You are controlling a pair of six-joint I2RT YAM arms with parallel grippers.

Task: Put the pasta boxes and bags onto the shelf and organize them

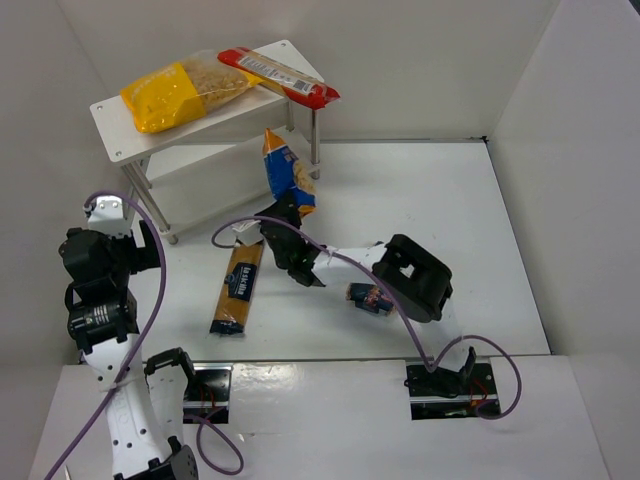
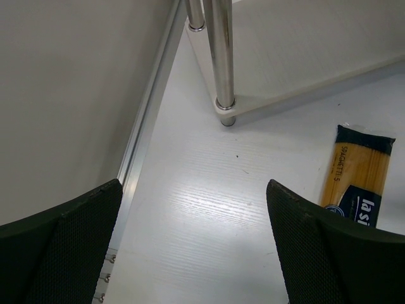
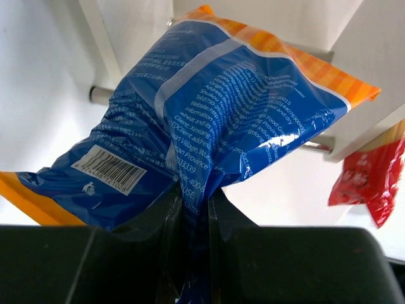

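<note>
My right gripper is shut on the crinkly blue-and-orange bag, holding it upright in the air just in front of the white shelf's right legs; in the right wrist view the bag is pinched between my jaws. The yellow clear bag and long red pack lie on the top board. The orange-brown spaghetti pack lies on the table, also in the left wrist view. A dark blue box sits partly hidden under my right arm. My left gripper is open and empty.
White walls enclose the table on the left, back and right. A shelf leg stands ahead of the left gripper, near the left wall's aluminium rail. The red pack's end overhangs the shelf's right edge. Purple cables run along both arms.
</note>
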